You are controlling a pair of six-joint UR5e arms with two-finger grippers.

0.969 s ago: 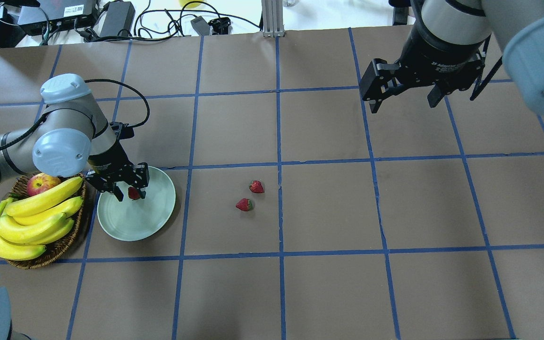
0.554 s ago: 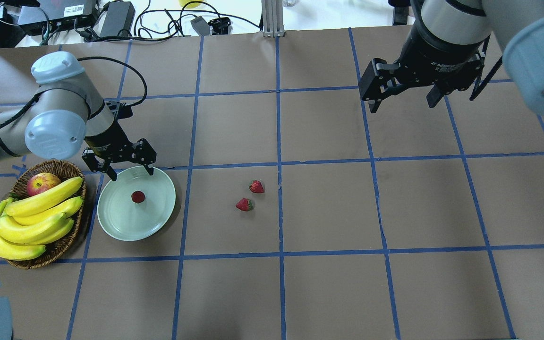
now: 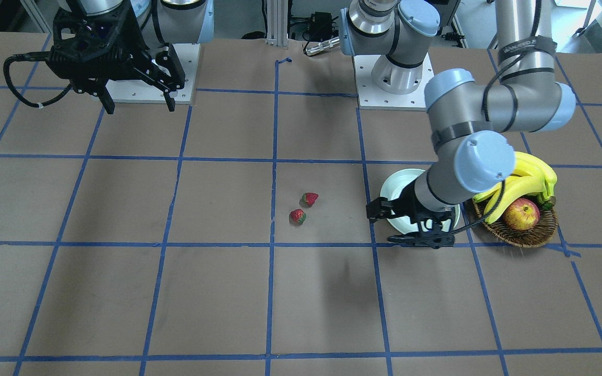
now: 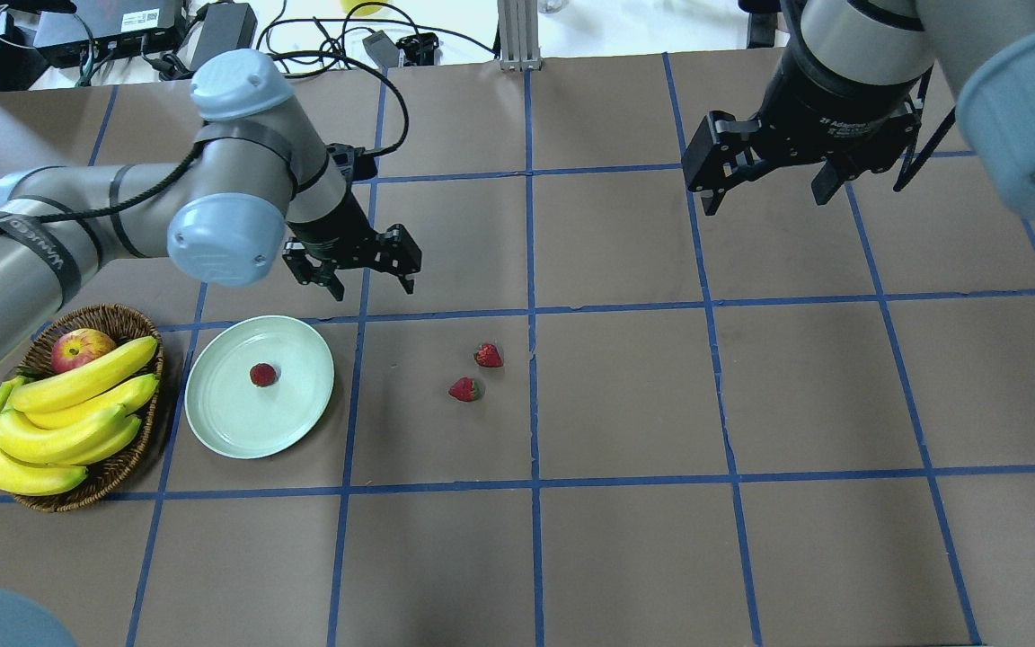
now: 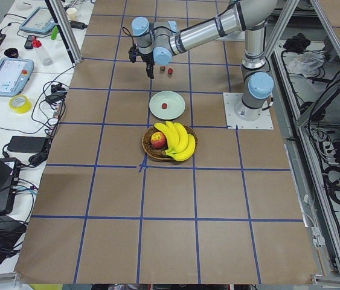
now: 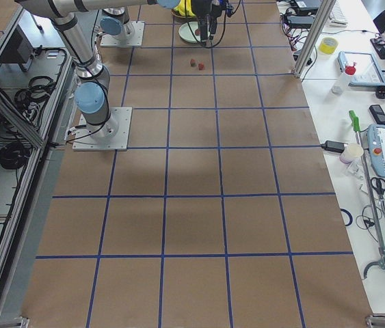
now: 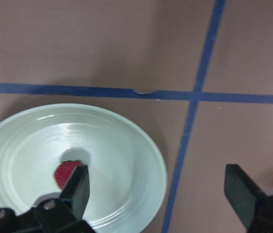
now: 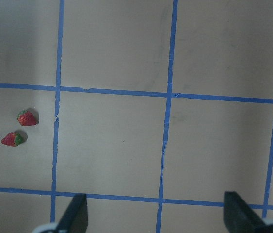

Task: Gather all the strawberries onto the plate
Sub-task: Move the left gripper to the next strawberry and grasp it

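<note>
Lying in plate [image 4: 239,424], strawberry [image 4: 263,375] off L fingers [image 4: 334,286] (spread).

My left claw [image 4: 374,289] is black, the plate [image 4: 216,429] glossy pale mint, its strawberry [image 4: 263,374] red, two more strawberries [image 4: 488,356] red with green caps, on brown table paper [image 4: 625,395] gridded with blue tape [image 4: 531,243].

Pale mint plate [image 4: 221,431], one red strawberry [image 4: 263,375] inside, second strawberry [image 4: 488,356] and third strawberry [image 4: 465,389] close together outside it
</note>
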